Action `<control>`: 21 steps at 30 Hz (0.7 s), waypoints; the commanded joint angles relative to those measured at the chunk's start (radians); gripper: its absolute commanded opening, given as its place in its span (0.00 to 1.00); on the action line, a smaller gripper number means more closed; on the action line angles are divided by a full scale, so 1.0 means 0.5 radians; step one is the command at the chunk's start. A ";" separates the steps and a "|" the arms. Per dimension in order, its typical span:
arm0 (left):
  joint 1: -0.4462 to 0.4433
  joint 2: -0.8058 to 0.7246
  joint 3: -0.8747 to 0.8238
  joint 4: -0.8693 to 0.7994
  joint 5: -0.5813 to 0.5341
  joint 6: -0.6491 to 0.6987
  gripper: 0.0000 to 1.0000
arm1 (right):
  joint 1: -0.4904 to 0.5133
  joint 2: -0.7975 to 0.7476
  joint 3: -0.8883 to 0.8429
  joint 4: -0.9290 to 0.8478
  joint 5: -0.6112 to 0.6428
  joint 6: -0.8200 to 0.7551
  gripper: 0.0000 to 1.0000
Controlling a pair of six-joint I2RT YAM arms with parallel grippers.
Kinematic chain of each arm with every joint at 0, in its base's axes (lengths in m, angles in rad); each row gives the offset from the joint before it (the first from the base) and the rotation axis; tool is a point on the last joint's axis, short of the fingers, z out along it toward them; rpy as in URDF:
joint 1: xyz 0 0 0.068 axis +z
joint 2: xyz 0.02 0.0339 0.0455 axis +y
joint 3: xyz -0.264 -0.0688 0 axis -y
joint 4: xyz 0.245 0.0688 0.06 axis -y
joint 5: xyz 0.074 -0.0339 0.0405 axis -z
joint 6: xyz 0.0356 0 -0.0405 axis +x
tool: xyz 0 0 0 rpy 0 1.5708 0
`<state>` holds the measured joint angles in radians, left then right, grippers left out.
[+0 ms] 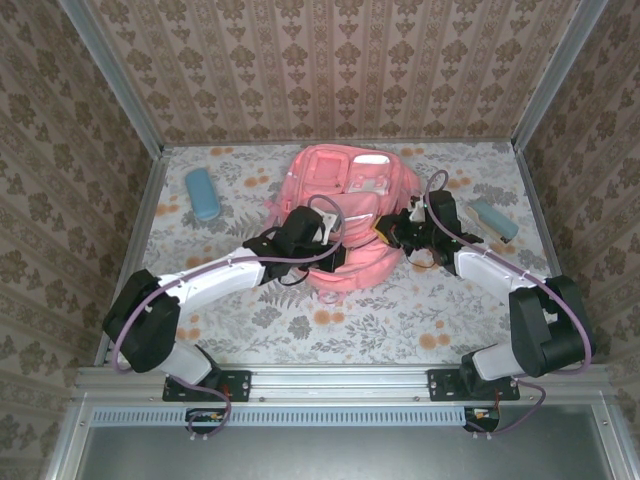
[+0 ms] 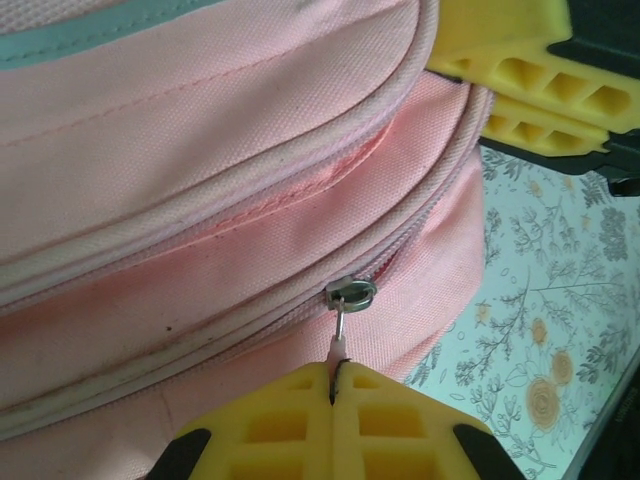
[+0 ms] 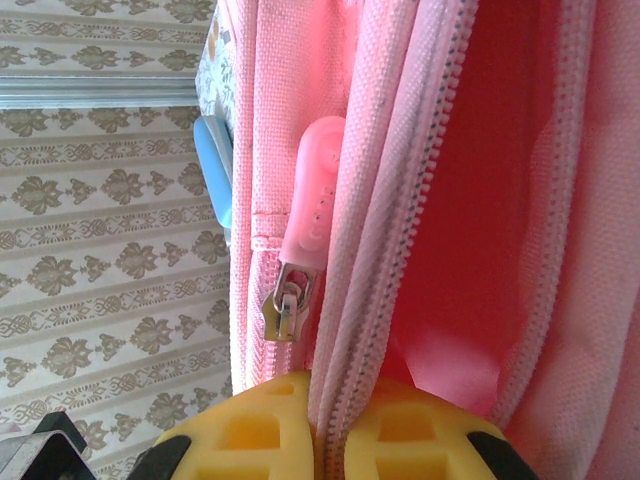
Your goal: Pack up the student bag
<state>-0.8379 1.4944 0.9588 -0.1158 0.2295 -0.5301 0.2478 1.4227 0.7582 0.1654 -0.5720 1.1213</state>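
The student bag (image 1: 352, 195), a soft pink backpack, lies in the middle of the table with both arms reaching to its near side. My left gripper (image 2: 335, 372) is shut on the small pink pull hanging from a metal zip slider (image 2: 350, 294) on the bag (image 2: 200, 180). In the top view the left gripper (image 1: 335, 230) sits at the bag's near edge. My right gripper (image 3: 325, 395) is shut on the zip-toothed fabric edge of the bag's open compartment (image 3: 490, 200). A second slider with a pink rubber pull tab (image 3: 312, 190) hangs just left of that edge.
A blue case (image 1: 202, 193) lies on the floral table to the bag's left. A teal case (image 1: 494, 220) lies to its right, beside the right arm. Patterned walls enclose the table on three sides. The right gripper's yellow fingers (image 2: 530, 90) show close by in the left wrist view.
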 commanded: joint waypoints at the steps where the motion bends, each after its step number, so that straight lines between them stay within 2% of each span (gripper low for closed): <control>1: 0.031 -0.019 -0.048 -0.304 -0.232 0.032 0.00 | -0.022 -0.009 0.067 0.028 0.095 -0.063 0.00; 3: 0.042 -0.029 -0.064 -0.306 -0.215 0.038 0.00 | -0.021 -0.012 0.070 0.033 0.092 -0.061 0.00; 9: 0.032 -0.042 -0.099 0.037 0.083 -0.005 0.00 | 0.022 0.025 0.103 0.086 0.005 -0.037 0.00; 14: 0.002 0.070 -0.024 0.264 0.182 -0.064 0.00 | 0.110 0.059 0.114 0.135 -0.031 -0.008 0.00; 21: -0.005 0.093 0.015 0.442 0.246 -0.090 0.00 | 0.121 0.060 0.088 0.146 -0.034 0.013 0.00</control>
<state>-0.8360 1.5406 0.9318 -0.0013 0.2981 -0.5602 0.2863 1.4433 0.7761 0.1768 -0.5564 1.1259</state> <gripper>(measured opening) 0.039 0.101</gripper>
